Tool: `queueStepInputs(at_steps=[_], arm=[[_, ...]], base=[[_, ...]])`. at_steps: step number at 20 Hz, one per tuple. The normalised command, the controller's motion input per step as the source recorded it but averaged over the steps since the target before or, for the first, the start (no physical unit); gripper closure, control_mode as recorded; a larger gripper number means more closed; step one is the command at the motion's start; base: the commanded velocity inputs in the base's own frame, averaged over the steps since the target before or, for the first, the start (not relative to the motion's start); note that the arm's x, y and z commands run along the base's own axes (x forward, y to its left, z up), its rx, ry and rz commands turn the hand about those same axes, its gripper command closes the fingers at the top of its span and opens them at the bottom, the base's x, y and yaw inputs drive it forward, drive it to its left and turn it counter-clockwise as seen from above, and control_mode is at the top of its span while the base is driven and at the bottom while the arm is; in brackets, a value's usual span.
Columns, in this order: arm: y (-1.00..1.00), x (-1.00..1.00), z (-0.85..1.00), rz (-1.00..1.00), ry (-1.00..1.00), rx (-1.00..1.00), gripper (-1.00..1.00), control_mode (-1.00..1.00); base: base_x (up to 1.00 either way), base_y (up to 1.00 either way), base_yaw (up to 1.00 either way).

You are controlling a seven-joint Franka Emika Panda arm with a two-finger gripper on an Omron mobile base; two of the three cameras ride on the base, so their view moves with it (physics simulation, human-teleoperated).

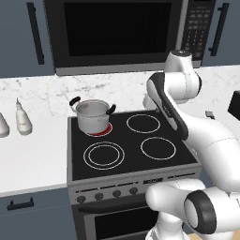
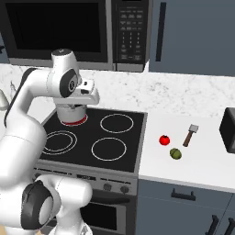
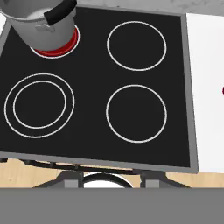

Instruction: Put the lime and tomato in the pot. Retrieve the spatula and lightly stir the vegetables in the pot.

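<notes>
The steel pot (image 1: pixel 93 115) with two black handles stands on the stove's back left burner, which glows red. In the hand view the pot (image 3: pixel 43 22) sits at the top left. On the white counter right of the stove lie the red tomato (image 2: pixel 164 140), a dark green lime (image 2: pixel 175 153) and the spatula (image 2: pixel 190 134) with its brown handle. My gripper (image 2: pixel 84 96) hovers high over the stove, just in front of the pot and well left of the vegetables. Its fingers are hidden, so its state is unclear. Nothing appears to be held.
The black cooktop (image 1: pixel 154 125) has four burners and knobs along its front. Two white bottles (image 1: pixel 22 120) stand on the left counter. A dark boxy appliance (image 2: pixel 228 129) sits at the right counter's far end. A microwave (image 2: pixel 59 27) hangs above the stove.
</notes>
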Motion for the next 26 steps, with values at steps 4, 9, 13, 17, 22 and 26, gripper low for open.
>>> queueStepInputs(at_steps=[4, 9, 13, 17, 22, 26], arm=[[-0.01, -0.08, 0.0, 0.0, 0.0, 0.0, -1.0, -1.0], [-0.66, -0.18, -0.02, -0.09, 0.0, 0.0, -1.0, -1.0], [-1.0, -0.04, -0.17, -0.13, 0.0, 0.02, -1.0, -1.0], [-1.0, 0.0, -0.36, -0.13, 0.0, 0.01, -1.0, -1.0], [-1.0, 0.0, -0.5, -0.13, 0.0, 0.0, -1.0, -1.0], [-1.0, 0.01, -0.52, -0.14, 0.04, 0.0, -1.0, -1.0]], base=[[0.0, 0.0, 0.0], [0.0, 0.0, 0.0], [0.0, 0.0, 0.0], [0.0, 0.0, 0.0], [0.0, 0.0, 0.0], [0.0, 0.0, 0.0]])
